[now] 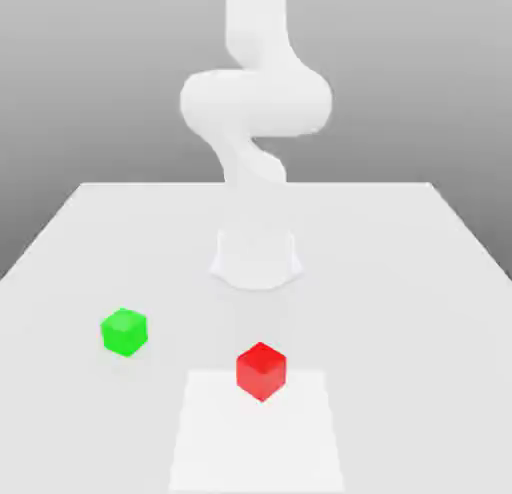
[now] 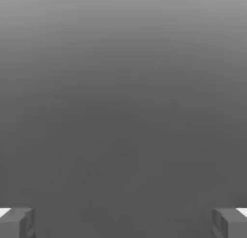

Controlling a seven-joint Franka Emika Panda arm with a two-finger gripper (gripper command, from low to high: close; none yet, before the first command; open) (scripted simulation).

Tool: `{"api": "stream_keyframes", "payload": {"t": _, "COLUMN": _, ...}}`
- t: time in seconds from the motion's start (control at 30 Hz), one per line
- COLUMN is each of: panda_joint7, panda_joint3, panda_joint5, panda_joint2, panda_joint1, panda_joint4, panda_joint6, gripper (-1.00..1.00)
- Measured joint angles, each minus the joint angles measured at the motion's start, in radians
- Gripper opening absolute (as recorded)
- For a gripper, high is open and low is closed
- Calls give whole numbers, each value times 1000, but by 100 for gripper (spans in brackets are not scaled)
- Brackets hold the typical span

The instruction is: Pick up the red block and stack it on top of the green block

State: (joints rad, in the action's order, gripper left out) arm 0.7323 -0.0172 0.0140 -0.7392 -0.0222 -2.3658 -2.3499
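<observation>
Item one, the red block: a small plain cube sitting on the white table, at the far edge of a slightly brighter square patch, in front of the arm's base. Item two, the green block: a cube of matching size, resting on the same table toward the exterior view's left of the red one and a little farther back, well apart from it and touching nothing. Item three, the gripper: its two grey fingertips are showing at opposite corners of the hand view, spread wide with nothing between them, and facing a bare grey surface. Handling notes, given as judgement: the red block is looking rigid, light and smooth-faced, so it is probably tolerating a firm squeeze but possibly slipping if pinched near an edge or a corner. The best hold is likely across two opposite flat side faces, about mid-height, fingers square to those faces. The top face of the green block is lying free for the stack. Status: pick not yet begun.
</observation>
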Motion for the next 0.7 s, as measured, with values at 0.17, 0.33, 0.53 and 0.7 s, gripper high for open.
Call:
{"api": "stream_keyframes", "payload": {"t": 0.17, "panda_joint7": -168, "panda_joint3": -43, "panda_joint5": 27, "panda_joint2": 148, "panda_joint1": -47, "panda_joint4": -155, "panda_joint6": -118, "gripper": 0}}
{"api": "stream_keyframes", "payload": {"t": 0.33, "panda_joint7": -344, "panda_joint3": -95, "panda_joint5": 49, "panda_joint2": 296, "panda_joint1": -95, "panda_joint4": -312, "panda_joint6": -236, "gripper": 0}}
{"api": "stream_keyframes", "payload": {"t": 0.53, "panda_joint7": -598, "panda_joint3": -160, "panda_joint5": 59, "panda_joint2": 517, "panda_joint1": -154, "panda_joint4": -515, "panda_joint6": -407, "gripper": 0}}
{"api": "stream_keyframes", "payload": {"t": 0.7, "panda_joint7": -778, "panda_joint3": -125, "panda_joint5": -68, "panda_joint2": 794, "panda_joint1": -160, "panda_joint4": -550, "panda_joint6": -624, "gripper": 0}}
